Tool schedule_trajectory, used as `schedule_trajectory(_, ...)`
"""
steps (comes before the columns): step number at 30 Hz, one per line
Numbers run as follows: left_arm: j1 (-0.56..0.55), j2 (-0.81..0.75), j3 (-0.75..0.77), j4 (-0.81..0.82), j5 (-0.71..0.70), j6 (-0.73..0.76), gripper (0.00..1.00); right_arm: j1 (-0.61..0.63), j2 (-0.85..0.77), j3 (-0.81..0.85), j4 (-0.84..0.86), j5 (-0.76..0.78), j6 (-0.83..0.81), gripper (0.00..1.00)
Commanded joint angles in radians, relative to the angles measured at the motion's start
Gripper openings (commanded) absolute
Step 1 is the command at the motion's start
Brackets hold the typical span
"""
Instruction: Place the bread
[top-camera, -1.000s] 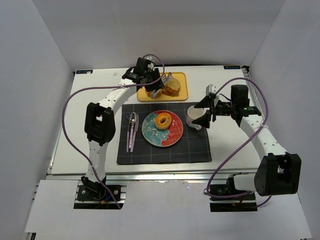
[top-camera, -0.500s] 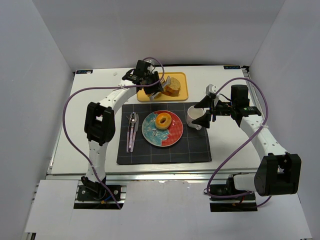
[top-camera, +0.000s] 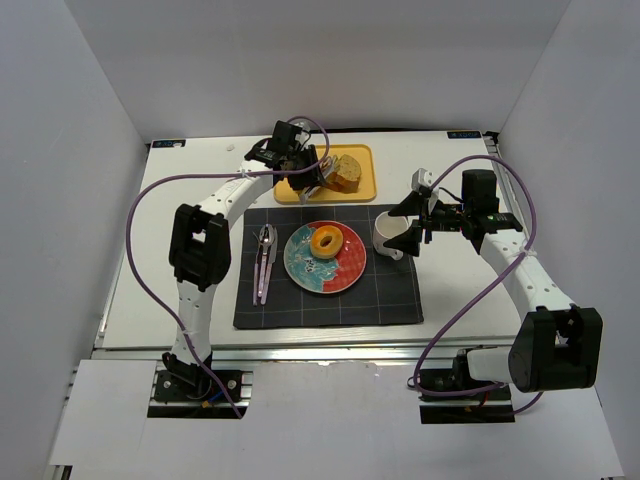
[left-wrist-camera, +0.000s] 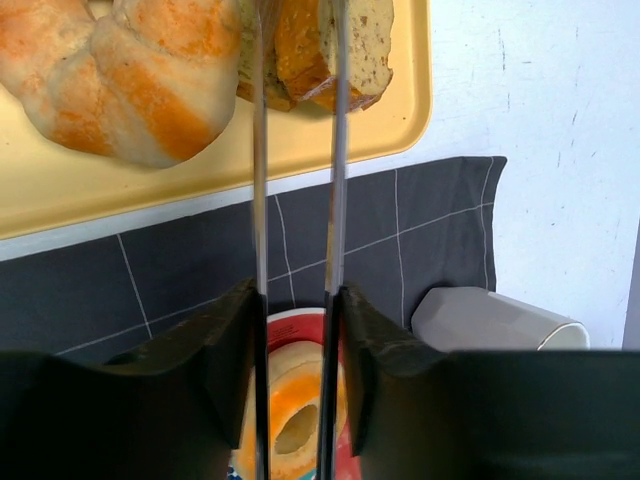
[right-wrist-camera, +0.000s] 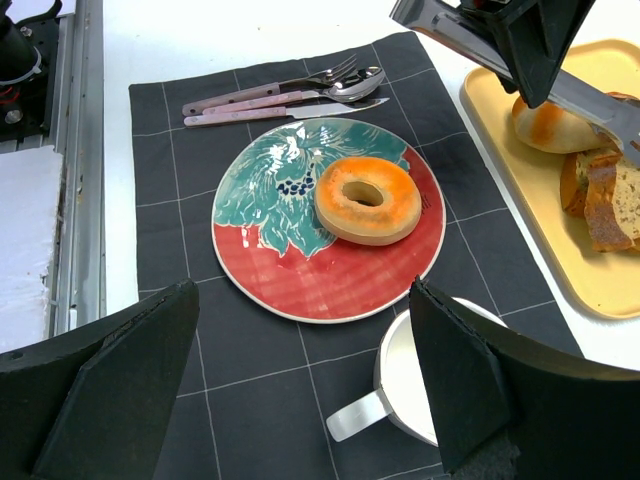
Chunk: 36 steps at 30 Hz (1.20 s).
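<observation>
Left gripper (top-camera: 316, 180) at yellow tray (top-camera: 366, 176), jaws narrowly astride bread slice (left-wrist-camera: 300, 50), tips cropped, grip unclear; right gripper (top-camera: 407, 225) wide open, empty.

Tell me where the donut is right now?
In the top view the donut sits on the plate in the middle of the dark mat, between the cutlery on the left and the cup on the right.

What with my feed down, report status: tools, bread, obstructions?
Left tool astride bread slice on yellow tray, grip unconfirmed. Right tool open by white mug. Bagel occupies plate.
</observation>
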Motion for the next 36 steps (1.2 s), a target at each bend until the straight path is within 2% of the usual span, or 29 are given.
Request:
schedule_trajectory(1, -0.001, -0.003, 0.001, 0.008, 0.018, 0.013, 0.45, -0.006, -0.026, -0.009, 0.029, -0.027, 0.0, 0.89)
schedule_trajectory(14, -0.001, -0.038, 0.004, 0.04, 0.038, -0.001, 0.13, -0.004, -0.036, -0.005, 0.026, -0.023, 0.003, 0.89)
schedule_trajectory(21, -0.001, -0.13, -0.007, 0.086, 0.059, -0.027, 0.07, -0.006, -0.052, -0.001, 0.02, -0.02, 0.0, 0.89)
schedule_trajectory(26, 0.001, -0.218, -0.023, 0.051, 0.067, -0.012, 0.05, -0.007, -0.062, 0.003, 0.011, -0.016, -0.003, 0.89)
schedule_trajectory(29, 0.002, -0.309, -0.1, 0.024, 0.073, 0.011, 0.04, -0.009, -0.066, 0.009, -0.002, -0.014, -0.01, 0.89)
schedule_trajectory(36, 0.004, -0.651, -0.515, 0.033, 0.128, 0.046, 0.02, -0.015, -0.08, 0.018, -0.017, -0.005, -0.021, 0.89)
